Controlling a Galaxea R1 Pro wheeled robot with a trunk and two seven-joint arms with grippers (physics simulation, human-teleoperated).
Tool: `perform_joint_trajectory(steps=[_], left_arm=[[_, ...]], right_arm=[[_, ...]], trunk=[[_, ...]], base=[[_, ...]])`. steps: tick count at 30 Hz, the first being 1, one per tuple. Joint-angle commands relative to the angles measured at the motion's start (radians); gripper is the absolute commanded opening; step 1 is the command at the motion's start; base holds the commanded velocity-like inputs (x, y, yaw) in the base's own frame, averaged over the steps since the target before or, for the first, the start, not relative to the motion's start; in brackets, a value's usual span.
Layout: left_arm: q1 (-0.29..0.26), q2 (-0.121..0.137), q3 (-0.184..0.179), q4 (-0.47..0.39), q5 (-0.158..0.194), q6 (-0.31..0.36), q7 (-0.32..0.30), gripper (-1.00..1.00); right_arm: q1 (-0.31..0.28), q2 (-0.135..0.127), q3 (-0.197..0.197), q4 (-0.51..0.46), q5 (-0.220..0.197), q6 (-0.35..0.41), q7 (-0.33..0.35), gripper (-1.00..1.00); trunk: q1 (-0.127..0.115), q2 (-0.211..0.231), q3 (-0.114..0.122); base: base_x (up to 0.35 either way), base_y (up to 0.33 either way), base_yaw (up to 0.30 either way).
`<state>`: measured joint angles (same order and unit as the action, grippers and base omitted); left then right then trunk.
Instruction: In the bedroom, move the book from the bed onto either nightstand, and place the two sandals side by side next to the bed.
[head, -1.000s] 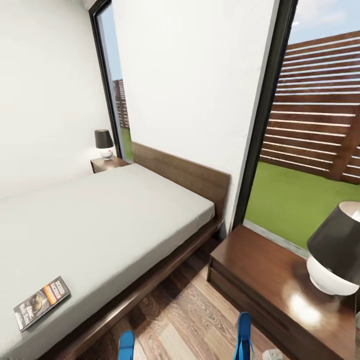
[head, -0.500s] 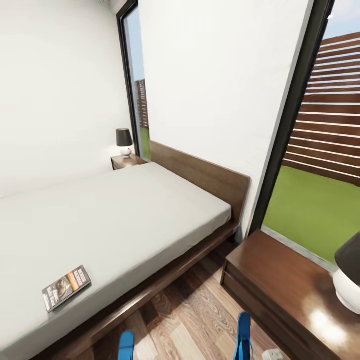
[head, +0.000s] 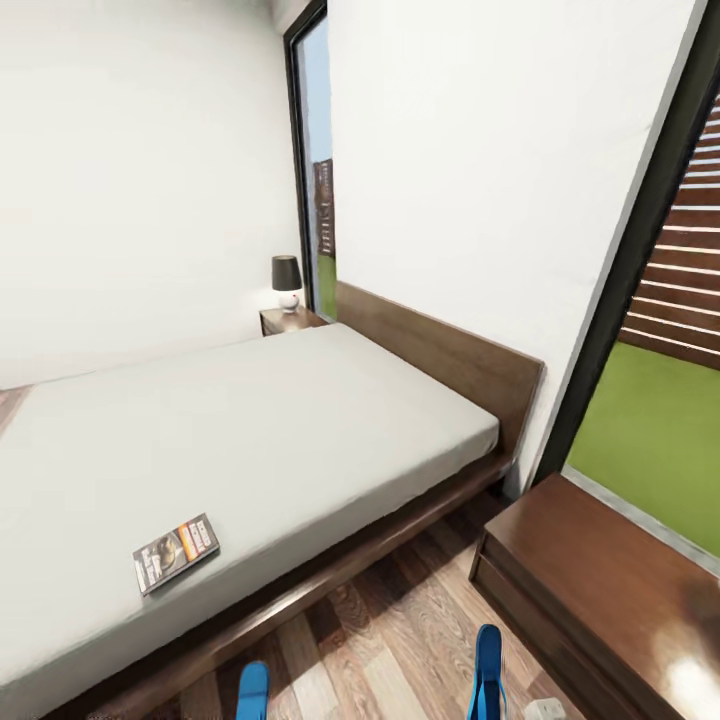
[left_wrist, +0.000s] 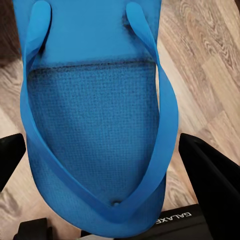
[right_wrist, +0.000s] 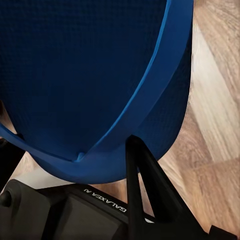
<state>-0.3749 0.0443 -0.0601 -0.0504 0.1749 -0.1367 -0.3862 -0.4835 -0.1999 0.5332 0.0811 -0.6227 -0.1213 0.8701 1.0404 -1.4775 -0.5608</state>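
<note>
Matte black wedge-shaped fingers (left_wrist: 210, 175), black wrist housing (right_wrist: 75, 210) with white GALAXEA lettering

The head view looks forward and down across the bed (head: 250, 430) toward the headboard corner. Each wrist view sits very close above a blue sandal (left_wrist: 95, 120) (right_wrist: 95, 75), facing the wood-plank floor (head: 400, 630), which all three views share.

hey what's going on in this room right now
A two-armed robot stands beside the bed, carrying a blue sandal in each pincer: left sandal, right sandal. Neither is down on the wood floor yet. The book lies on the mattress near the edge, not yet on a nightstand.
</note>
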Motion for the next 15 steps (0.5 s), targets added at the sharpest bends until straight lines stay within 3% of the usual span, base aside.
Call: perform_joint_trajectory(steps=[1,15], left_arm=[[-0.001,0.000,-0.006,0.002,0.009,-0.003,-0.003,-1.00],[-0.001,0.000,-0.006,0.002,0.009,-0.003,-0.003,-1.00]], right_arm=[[-0.001,0.000,0.008,0.003,-0.006,-0.008,0.004,-1.00],[-0.001,0.000,0.008,0.003,-0.006,-0.008,0.004,-1.00]], trunk=[[0.000,-0.001,-0.001],[0.000,-0.001,-0.001]], base=[[0.000,0.000,0.236],[0.000,0.000,0.236]])
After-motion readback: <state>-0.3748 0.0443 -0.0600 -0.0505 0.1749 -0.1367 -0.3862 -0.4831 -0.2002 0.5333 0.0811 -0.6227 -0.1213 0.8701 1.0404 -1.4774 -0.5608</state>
